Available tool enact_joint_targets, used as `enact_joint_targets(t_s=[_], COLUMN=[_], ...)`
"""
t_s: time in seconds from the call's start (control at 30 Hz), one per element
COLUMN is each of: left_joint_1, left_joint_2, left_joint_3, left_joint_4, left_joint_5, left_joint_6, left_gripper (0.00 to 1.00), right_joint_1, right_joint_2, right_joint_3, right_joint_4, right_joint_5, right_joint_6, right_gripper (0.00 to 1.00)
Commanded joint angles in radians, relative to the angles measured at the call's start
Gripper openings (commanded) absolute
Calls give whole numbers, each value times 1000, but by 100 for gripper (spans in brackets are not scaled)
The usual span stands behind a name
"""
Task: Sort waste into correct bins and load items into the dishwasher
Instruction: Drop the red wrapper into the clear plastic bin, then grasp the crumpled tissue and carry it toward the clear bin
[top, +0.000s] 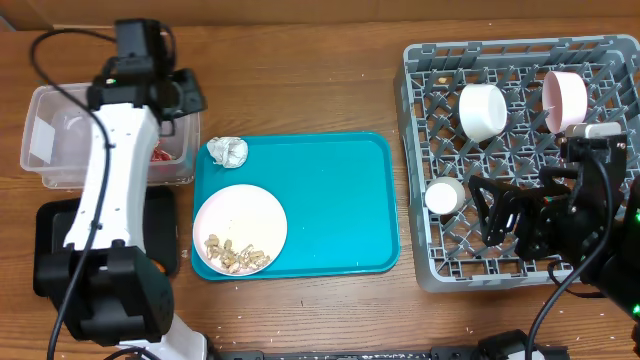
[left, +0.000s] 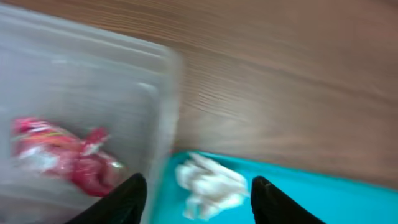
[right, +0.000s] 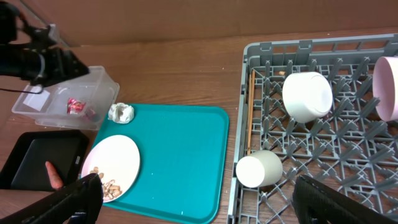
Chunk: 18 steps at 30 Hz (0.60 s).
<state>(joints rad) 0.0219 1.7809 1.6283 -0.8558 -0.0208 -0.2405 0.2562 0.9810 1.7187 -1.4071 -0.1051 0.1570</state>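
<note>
White crumpled paper, the wad (left: 208, 186) shows between the left gripper's (left: 198, 205) half-open jaws, on the teal tray's (left: 323, 199) corner beside the tub (left: 163, 106). It is likely light and springy, so pinch across its middle. Beyond it, the wrapper (left: 62, 155) lies in the tub. The right gripper (right: 199, 202) hangs wide apart over the rack (right: 311, 45).

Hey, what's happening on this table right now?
The left claw hangs open at the edge of the clear tub, which holds the red wrapper, near the paper wad on the teal tray. The plate with crumbs is on that tray. The right claw is open over the grey rack, loaded with a white bowl, pink bowl, cup and chopsticks.
</note>
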Motion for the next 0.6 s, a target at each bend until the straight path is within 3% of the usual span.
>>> enact_joint_targets(t_s=[0.0, 0.2, 0.3, 0.57], left_joint_1=[-129, -267, -273, -241], left_joint_2=[28, 176, 253, 354], left_joint_3=[8, -15, -15, -16], left_joint_4=[-8, 5, 6, -21], left_joint_5=[-21, -344, -428, -415], left_joint_6=[62, 35, -31, -134], left_gripper=[58, 66, 66, 58], right_joint_1=[2, 2, 2, 2], right_joint_2=[-2, -2, -2, -2], right_joint_3=[1, 1, 1, 1], right_joint_4=[5, 6, 6, 5], right_joint_5=[-5, -5, -5, -5], right_joint_6=[0, 0, 0, 0], right_gripper=[100, 100, 100, 100])
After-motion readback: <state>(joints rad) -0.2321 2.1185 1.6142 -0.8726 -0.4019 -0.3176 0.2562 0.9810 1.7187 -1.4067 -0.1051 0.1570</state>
